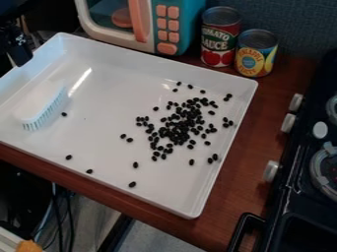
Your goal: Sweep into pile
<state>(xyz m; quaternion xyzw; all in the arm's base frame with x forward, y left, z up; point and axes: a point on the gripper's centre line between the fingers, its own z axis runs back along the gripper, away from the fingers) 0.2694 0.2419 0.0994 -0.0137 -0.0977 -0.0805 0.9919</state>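
Observation:
My gripper (18, 48) hangs at the upper left, by the tray's left corner, apart from the brush. The white brush (41, 101) with pale blue bristles lies inside the white tray (112, 58) on its left side, bristles toward the right and front. Black beans (179, 129) form a loose heap right of the tray's middle, with stray ones around it. A few single beans are scattered toward the front edge, and one bean (64, 114) sits just right of the brush.
A toy microwave (148, 24) stands behind the tray, with a tomato sauce can (219, 37) and a pineapple can (256, 53) to its right. A black stove (306, 197) with knobs borders the brown table (240, 170) on the right.

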